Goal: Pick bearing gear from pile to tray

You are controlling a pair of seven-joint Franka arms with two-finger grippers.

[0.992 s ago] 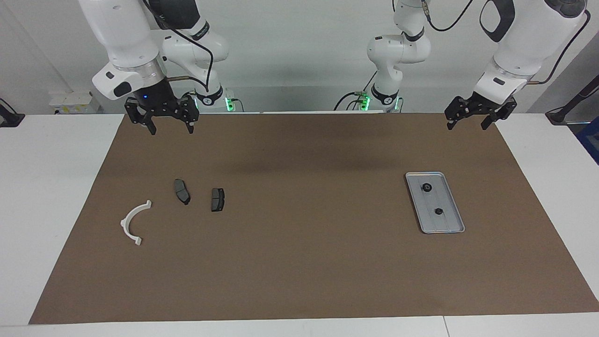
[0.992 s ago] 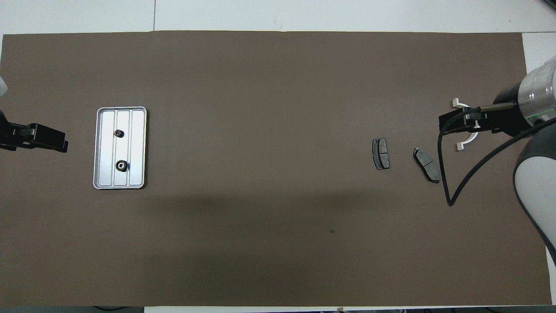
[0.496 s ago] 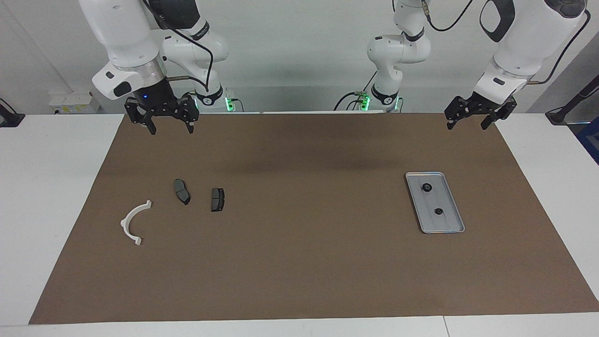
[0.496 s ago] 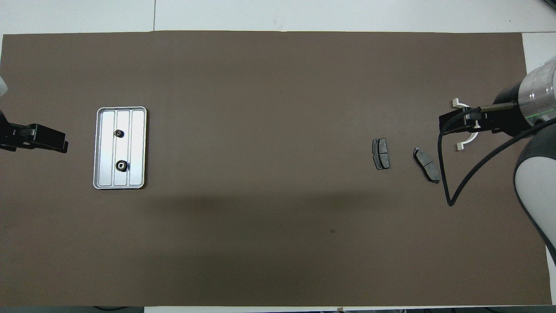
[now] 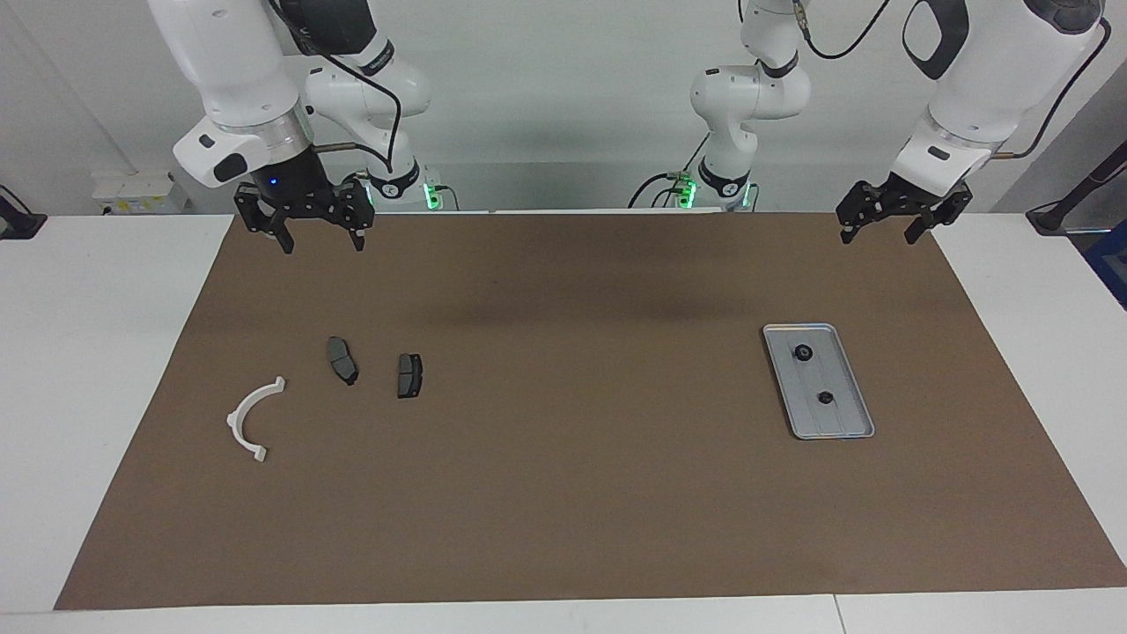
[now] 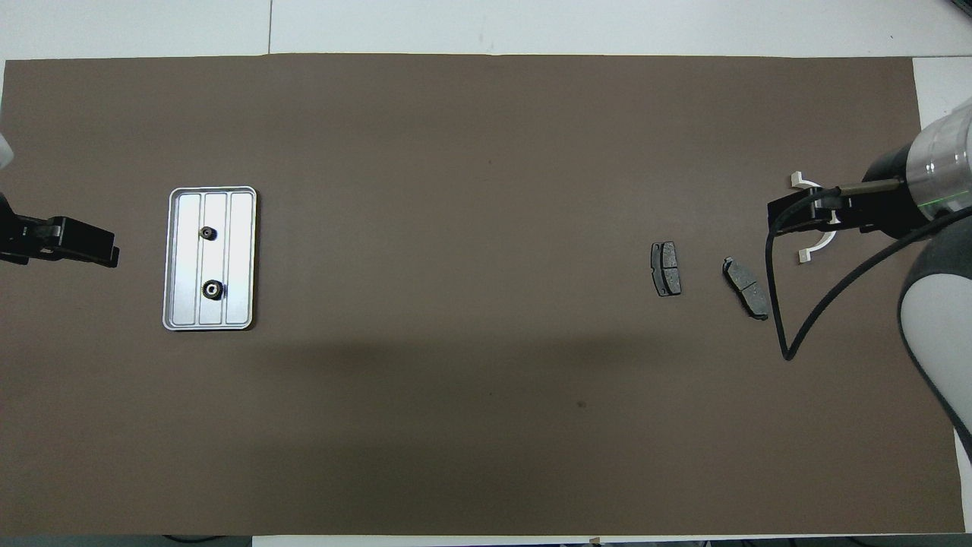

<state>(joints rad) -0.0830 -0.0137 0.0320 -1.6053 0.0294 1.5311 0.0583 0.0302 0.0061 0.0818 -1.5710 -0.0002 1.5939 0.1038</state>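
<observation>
Currently the left gripper (image 5: 888, 226) and right gripper (image 5: 317, 233) both hang empty with fingers apart high over the mat's left and right parts. Two bearing gears (image 5: 803, 352) (image 5: 825, 397) lie in the tray (image 5: 858, 431), toward the left arm's end. Each appears small, rigid, light; grip across the toothed rim. Two pads (image 5: 409, 375) and a white bracket (image 5: 249, 418) remain toward the right arm's end.

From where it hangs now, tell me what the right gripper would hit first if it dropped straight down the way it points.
Most likely bare brown mat. The right gripper, open and empty, hangs high over the mat's right part. The two dark plates lie close to the spot below it and the white bracket off to the side, probably clear of its line, though depth is uncertain.
</observation>
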